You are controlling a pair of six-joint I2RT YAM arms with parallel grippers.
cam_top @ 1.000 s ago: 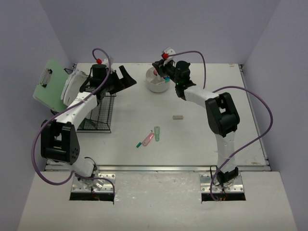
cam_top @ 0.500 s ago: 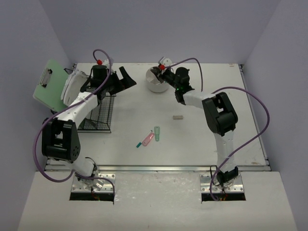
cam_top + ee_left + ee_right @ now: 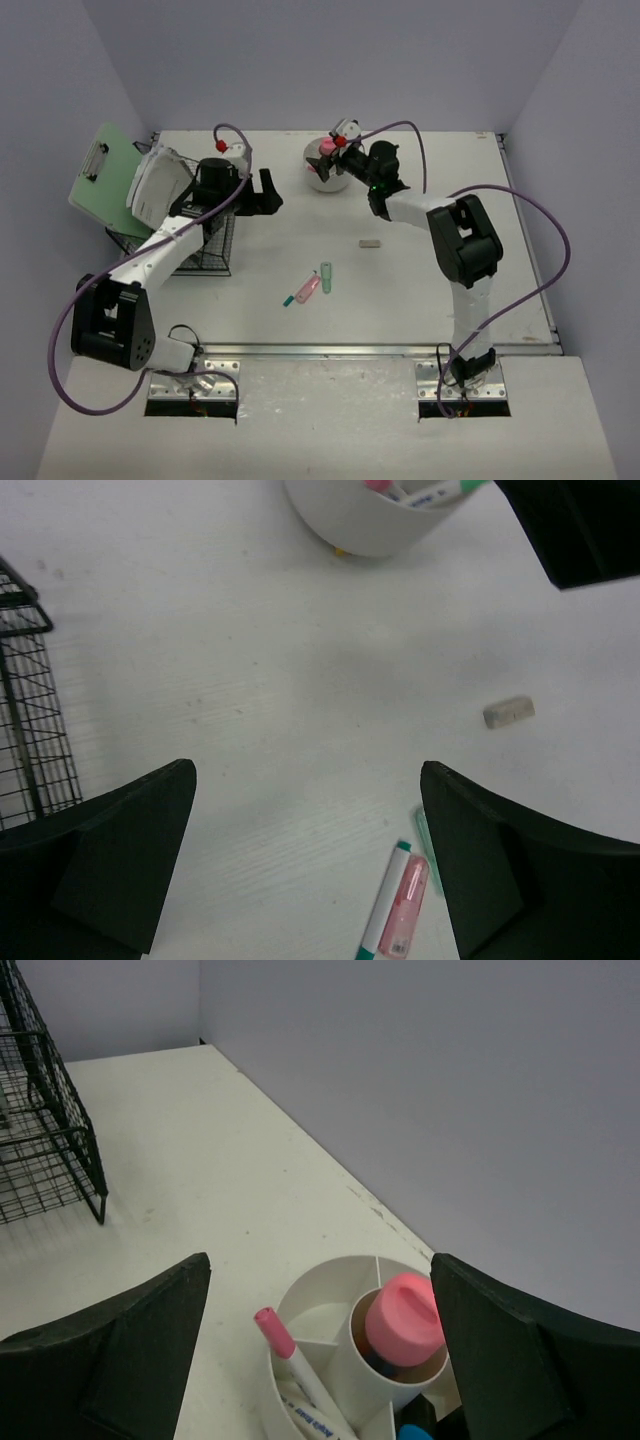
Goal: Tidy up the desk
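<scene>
At 12 o'clock over the pen cup [image 3: 370,525], right gripper [image 3: 318,1270] is hovering, jaws spread. Left gripper [image 3: 305,770], spread too, is probably fetching the highlighter [image 3: 400,920] next.

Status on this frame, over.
Left gripper open, empty, above the desk. Right gripper open over the white pen holder. Pink highlighter, pale green piece, grey eraser loose mid-desk; nothing blocks them.

No text, number or brand is showing clearly enough to read. A white marker [image 3: 303,1384] with a green cap, standing in the round white desk organizer [image 3: 322,1282] near the far edge of the bench [image 3: 200,1160], is carrying small blue print along its barrel, but the letters are blurring past reading. In the left wrist view that print is showing only as blue specks.
</scene>
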